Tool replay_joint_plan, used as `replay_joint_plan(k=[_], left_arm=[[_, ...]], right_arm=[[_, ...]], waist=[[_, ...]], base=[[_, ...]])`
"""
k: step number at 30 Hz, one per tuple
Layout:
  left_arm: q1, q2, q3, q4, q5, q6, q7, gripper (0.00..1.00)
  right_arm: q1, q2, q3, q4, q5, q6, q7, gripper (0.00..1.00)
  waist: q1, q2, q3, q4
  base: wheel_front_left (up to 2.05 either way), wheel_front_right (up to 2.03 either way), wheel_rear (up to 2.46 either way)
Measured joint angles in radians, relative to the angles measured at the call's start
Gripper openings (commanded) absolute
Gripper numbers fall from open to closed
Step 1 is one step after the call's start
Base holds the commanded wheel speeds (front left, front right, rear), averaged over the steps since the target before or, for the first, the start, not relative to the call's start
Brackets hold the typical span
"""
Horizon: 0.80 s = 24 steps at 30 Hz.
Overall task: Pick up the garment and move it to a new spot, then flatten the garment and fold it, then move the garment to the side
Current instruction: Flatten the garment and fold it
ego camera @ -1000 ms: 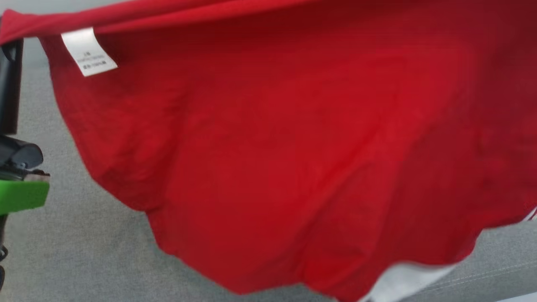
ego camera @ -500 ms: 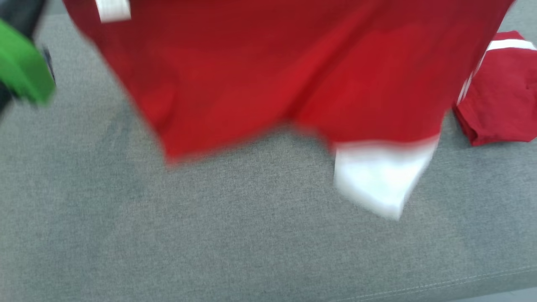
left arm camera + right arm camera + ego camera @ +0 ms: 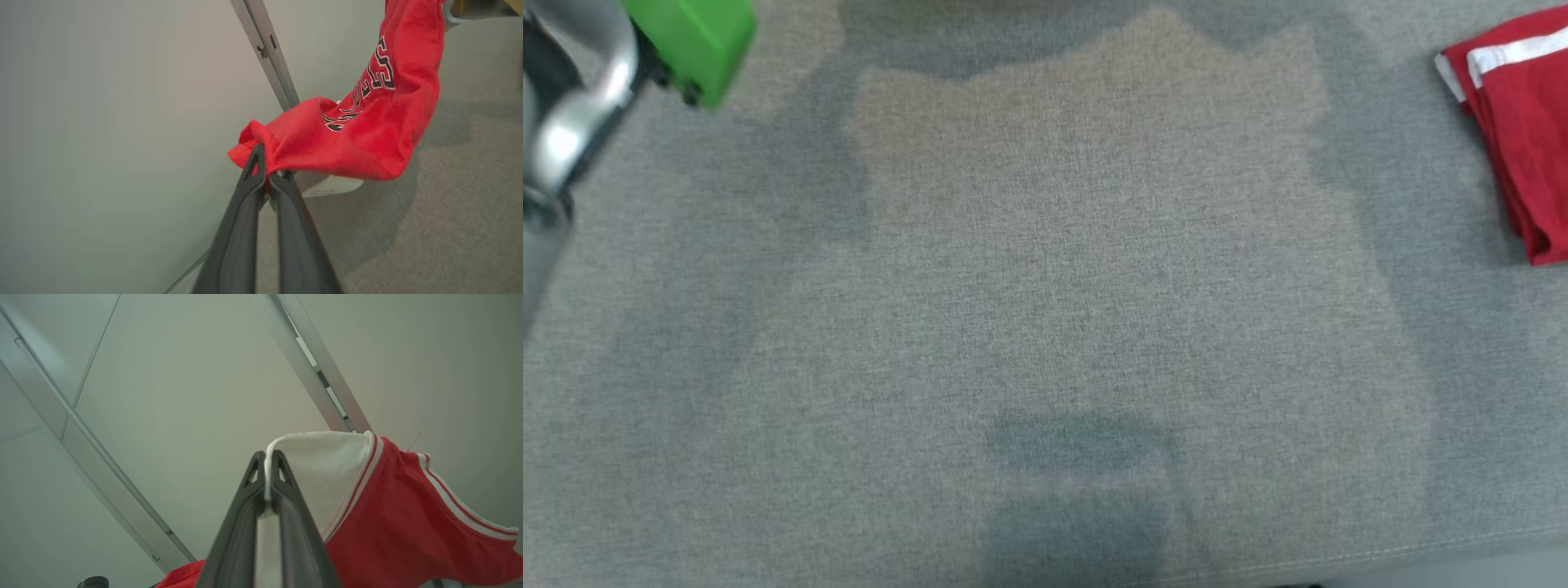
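Observation:
The garment (image 3: 367, 134) is a red shirt with black lettering, hanging in the air above the grey cushion. My left gripper (image 3: 267, 165) is shut on a bunched red edge of it. In the right wrist view the garment (image 3: 408, 539) shows a white panel (image 3: 322, 473) with red and white stripes, and my right gripper (image 3: 268, 457) is shut on that white edge, pointing up toward a pale wall. In the head view my left arm (image 3: 572, 122) with its green band (image 3: 690, 41) sits at the upper left, and a shirt-shaped shadow lies on the cushion (image 3: 1045, 327).
Another red garment (image 3: 1523, 131), folded, with a white stripe, lies at the cushion's far right. A seam (image 3: 1380, 551) runs along the cushion's near edge. Grey metal frame bars (image 3: 310, 363) cross the wall behind the lifted garment.
The hanging red garment has moved out of the top of the head view, leaving its shadow on the cushion. The green band on my left arm has moved up and right.

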Motion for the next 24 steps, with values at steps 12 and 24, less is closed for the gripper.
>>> replay_joint_plan(k=[12, 24], left_arm=[[0.379, -0.054, 0.104, 0.313, -0.097, 0.128, -0.21, 0.0], [0.478, -0.091, 0.124, 0.363, -0.14, 0.099, -0.408, 0.0]], right_arm=[[0.41, 0.112, 0.044, 0.147, 0.019, 0.0, -0.11, 0.0], [0.532, 0.044, 0.028, 0.192, 0.016, 0.054, -0.157, 0.0]], waist=[[0.0001, 0.0, 0.1, -0.032], [0.0, 0.0, 0.007, -0.053]], base=[[0.0, 0.0, 0.0], [0.0, 0.0, 0.0]])
